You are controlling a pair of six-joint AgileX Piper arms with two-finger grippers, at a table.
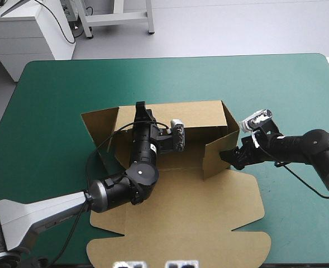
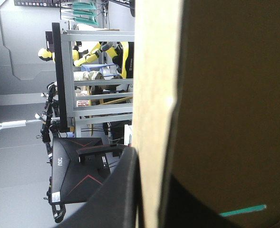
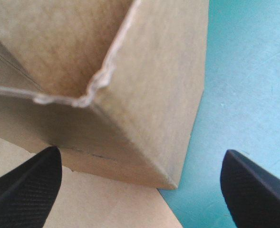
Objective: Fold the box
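Brown box sits mid-table on the teal-green cover with its walls half up; the left gripper at 12 o'clock seems to pinch the back wall, the right gripper at 3 o'clock hangs with fingers apart, and next that side wall needs tucking in.

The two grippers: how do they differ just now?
The left gripper is shut on the box, pinching its raised back wall; the right gripper is open, holding nothing. The left reaches in over the box's floor; the right sits outside, facing a right corner. Both have black fingers.
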